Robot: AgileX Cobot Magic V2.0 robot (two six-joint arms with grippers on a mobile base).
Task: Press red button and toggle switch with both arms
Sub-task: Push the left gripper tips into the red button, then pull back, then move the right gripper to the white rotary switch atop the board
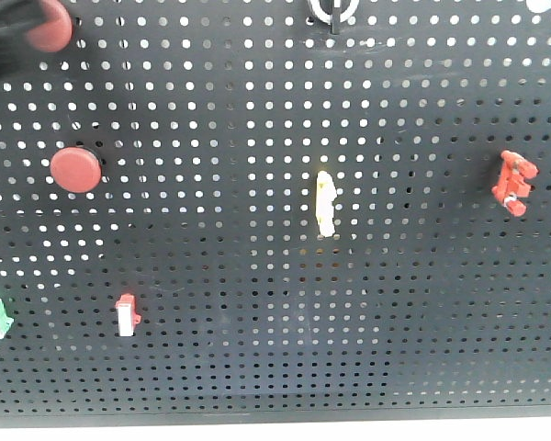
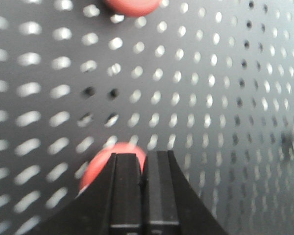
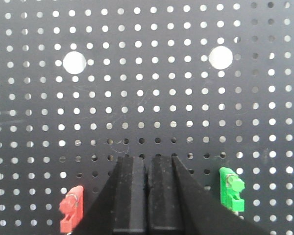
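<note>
Left wrist: left fingers closed before round red button; right fingers closed.

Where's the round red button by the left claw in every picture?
Front view: probably the red button in the top-left corner, half hidden.
Left wrist view: the button sits bottom middle, just behind the left claw.
Right wrist view: not in it.
Shared landmark: the black pegboard fills all three.
</note>
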